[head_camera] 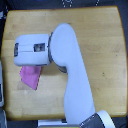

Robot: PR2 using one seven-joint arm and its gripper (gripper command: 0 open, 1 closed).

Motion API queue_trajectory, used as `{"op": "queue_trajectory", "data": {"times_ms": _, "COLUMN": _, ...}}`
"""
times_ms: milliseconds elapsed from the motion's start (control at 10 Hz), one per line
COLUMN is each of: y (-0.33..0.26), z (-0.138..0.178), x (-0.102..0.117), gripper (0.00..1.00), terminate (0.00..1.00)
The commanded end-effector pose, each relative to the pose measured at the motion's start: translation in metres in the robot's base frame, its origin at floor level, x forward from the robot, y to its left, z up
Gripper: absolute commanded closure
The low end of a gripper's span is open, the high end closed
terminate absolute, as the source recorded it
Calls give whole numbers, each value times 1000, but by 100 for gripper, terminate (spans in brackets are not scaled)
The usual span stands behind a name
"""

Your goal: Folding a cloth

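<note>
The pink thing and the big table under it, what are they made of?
The cloth looks like thin, soft fabric: it is plain pink-magenta, matte, and lies flat, partly hidden under the robot's arm. The table looks like wood: a yellow-brown top with faint grain streaks and a smooth, slightly shiny finish. The picture is blurry, so it could also be a wood-look coating.

Cloth (30, 78) on tabletop (100, 45), toward exterior view's left; arm (70, 65) above, overlapping cloth's upper edge.
</note>
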Motion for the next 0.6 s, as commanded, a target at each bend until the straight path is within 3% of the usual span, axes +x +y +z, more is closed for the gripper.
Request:
{"op": "queue_trajectory", "data": {"times_ms": 0, "y": -15, "z": 67, "x": 48, "gripper": 0, "terminate": 0}}
{"op": "queue_trajectory", "data": {"times_ms": 200, "y": -44, "z": 110, "x": 83, "gripper": 0, "terminate": 0}}
{"op": "queue_trajectory", "data": {"times_ms": 500, "y": -72, "z": 136, "x": 90, "gripper": 0, "terminate": 0}}
